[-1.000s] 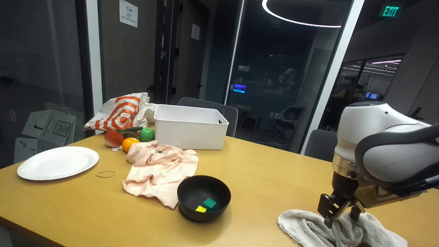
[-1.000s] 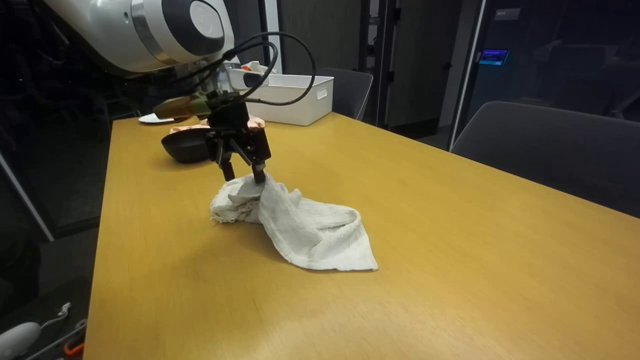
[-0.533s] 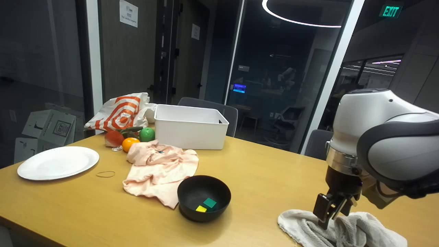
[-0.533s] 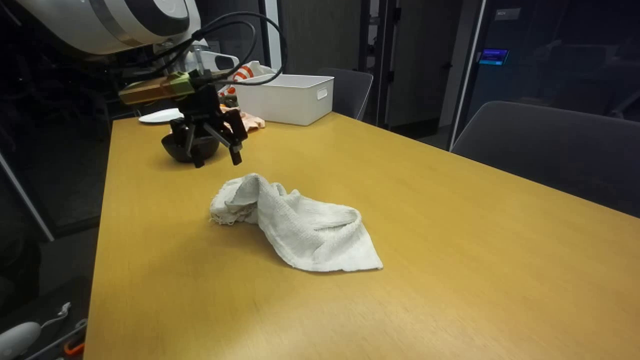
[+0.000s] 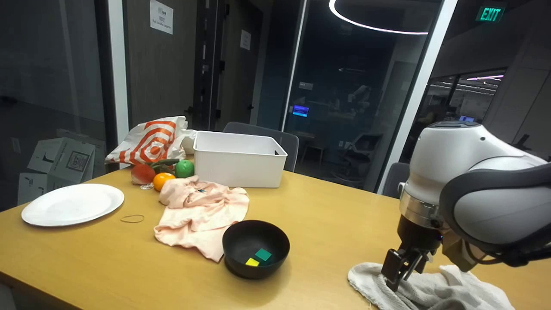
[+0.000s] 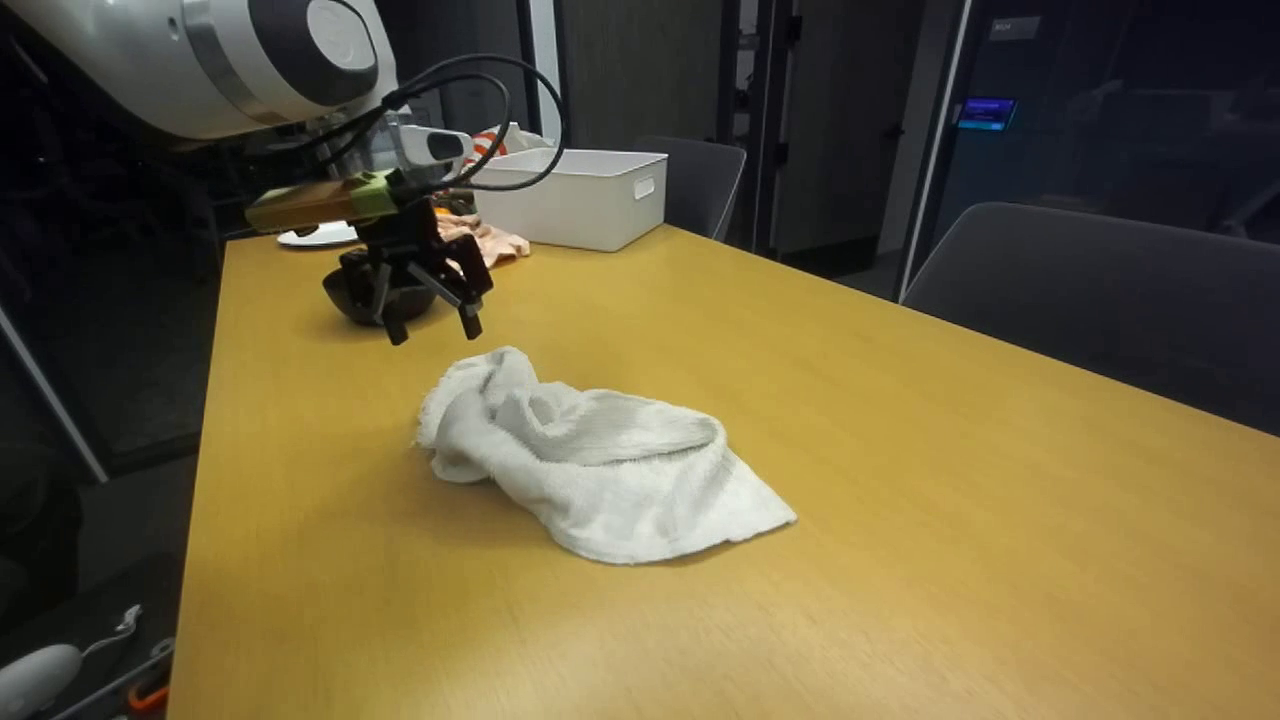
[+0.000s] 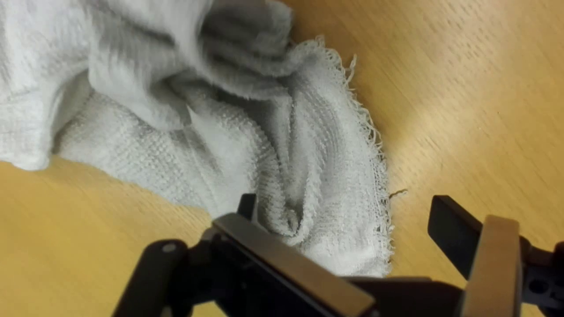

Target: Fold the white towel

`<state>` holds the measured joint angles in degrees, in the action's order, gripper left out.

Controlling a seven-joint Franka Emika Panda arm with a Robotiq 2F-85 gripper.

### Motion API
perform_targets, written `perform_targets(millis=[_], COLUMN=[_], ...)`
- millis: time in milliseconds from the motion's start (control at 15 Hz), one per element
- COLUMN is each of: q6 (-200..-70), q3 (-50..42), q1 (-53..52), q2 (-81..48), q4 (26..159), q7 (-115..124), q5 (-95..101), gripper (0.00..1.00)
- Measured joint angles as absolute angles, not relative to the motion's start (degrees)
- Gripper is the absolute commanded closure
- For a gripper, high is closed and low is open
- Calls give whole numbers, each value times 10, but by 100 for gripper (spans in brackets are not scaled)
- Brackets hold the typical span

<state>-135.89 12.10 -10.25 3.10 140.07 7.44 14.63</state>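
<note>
One white towel [image 6: 610, 475] lies crumpled on the tabletop [image 6: 920, 500], with raised folds in its middle and a flat corner at one end. The hand [image 6: 434, 335] is just above the towel's opposite, frayed end, apart from it. Its two fingers [image 7: 494, 262] stand wide from each other, and the towel is free of their grip. In the wrist view, one finger is over the towel, and the other is past its fringe, over the tabletop. Beyond the towel's frayed end is a black bowl [image 5: 254, 237]; farther from the towel are a pink cloth [image 5: 219, 204], a white box [image 5: 239, 168] and a white plate [image 5: 73, 204].
</note>
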Motion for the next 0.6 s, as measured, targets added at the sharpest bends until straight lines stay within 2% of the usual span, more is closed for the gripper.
perform_targets(millis=[600], q6=[-1414], q3=[112], q1=[-103], q2=[-75], q4=[1341], q7=[129], q5=[309], gripper=[0])
